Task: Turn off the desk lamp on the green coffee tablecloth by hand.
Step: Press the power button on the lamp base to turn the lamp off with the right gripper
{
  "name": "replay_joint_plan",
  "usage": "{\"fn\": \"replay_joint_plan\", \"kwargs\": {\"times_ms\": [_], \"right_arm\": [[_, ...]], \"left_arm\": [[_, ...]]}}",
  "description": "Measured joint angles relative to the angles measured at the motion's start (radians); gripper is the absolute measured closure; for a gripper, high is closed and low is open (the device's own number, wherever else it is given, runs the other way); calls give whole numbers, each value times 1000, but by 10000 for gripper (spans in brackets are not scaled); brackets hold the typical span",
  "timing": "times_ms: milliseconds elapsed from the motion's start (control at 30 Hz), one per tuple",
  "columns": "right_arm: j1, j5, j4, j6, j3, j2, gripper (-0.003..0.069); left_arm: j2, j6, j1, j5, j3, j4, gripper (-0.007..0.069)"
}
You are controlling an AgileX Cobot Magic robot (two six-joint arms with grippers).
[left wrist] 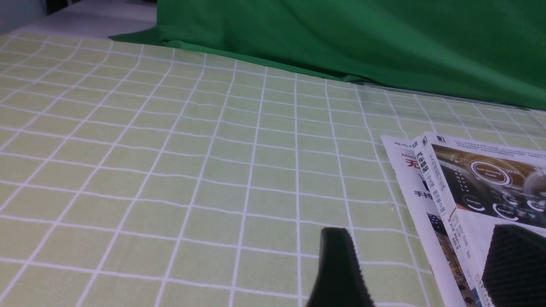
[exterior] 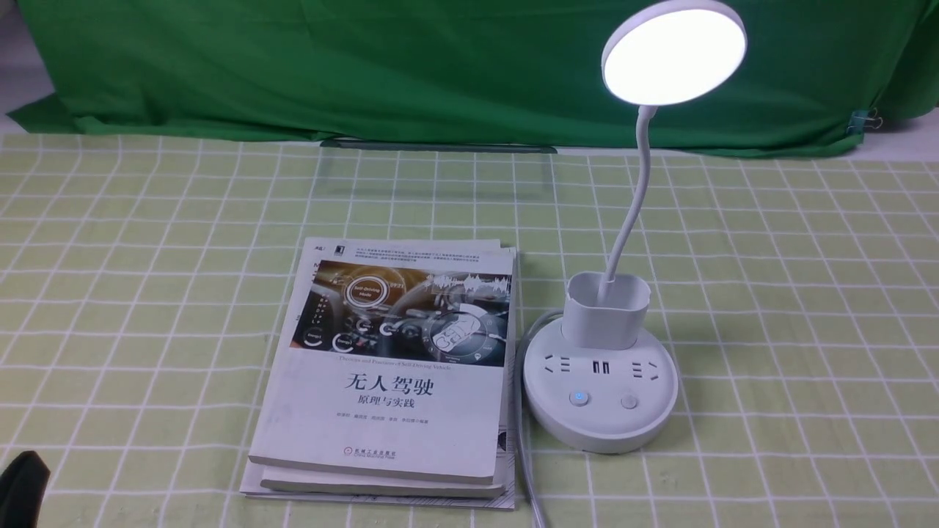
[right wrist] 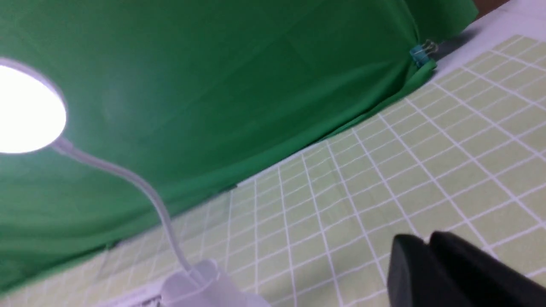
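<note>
The white desk lamp point(exterior: 601, 381) stands on the pale green checked tablecloth point(exterior: 770, 293), right of centre. Its round head point(exterior: 673, 53) is lit. The base has a left button point(exterior: 579, 397) glowing blue and a right button point(exterior: 629, 402). In the right wrist view the lit head point(right wrist: 25, 111), the neck and the cup holder point(right wrist: 196, 285) show. My right gripper point(right wrist: 426, 245) is shut and empty, above the cloth and apart from the lamp; it is out of the front view. My left gripper point(left wrist: 418, 238) is open and empty beside the books; only a black bit point(exterior: 22, 488) shows at the front view's lower left.
A stack of books point(exterior: 396, 367) lies just left of the lamp base, also in the left wrist view point(left wrist: 469, 192). The lamp's grey cord point(exterior: 522, 440) runs between books and base toward the front edge. A dark green backdrop cloth point(exterior: 367, 66) hangs behind, clipped at right point(exterior: 866, 119).
</note>
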Motion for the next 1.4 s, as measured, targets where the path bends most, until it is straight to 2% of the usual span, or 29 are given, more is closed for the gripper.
{"fn": "replay_joint_plan", "kwargs": {"times_ms": [133, 267, 467, 667, 933, 1067, 1400], "right_arm": [[62, 209, 0, -215, -223, 181, 564], [98, 448, 0, -332, -414, 405, 564], [104, 667, -11, -376, -580, 754, 564], [136, 698, 0, -384, -639, 993, 615], [381, 694, -32, -379, -826, 1352, 615], [464, 686, -62, -360, -951, 1502, 615], [504, 678, -68, -356, -1137, 1713, 615]], "left_arm": [[0, 0, 0, 0, 0, 0, 214], [0, 0, 0, 0, 0, 0, 214], [0, 0, 0, 0, 0, 0, 214], [0, 0, 0, 0, 0, 0, 214], [0, 0, 0, 0, 0, 0, 214], [0, 0, 0, 0, 0, 0, 214], [0, 0, 0, 0, 0, 0, 214]]}}
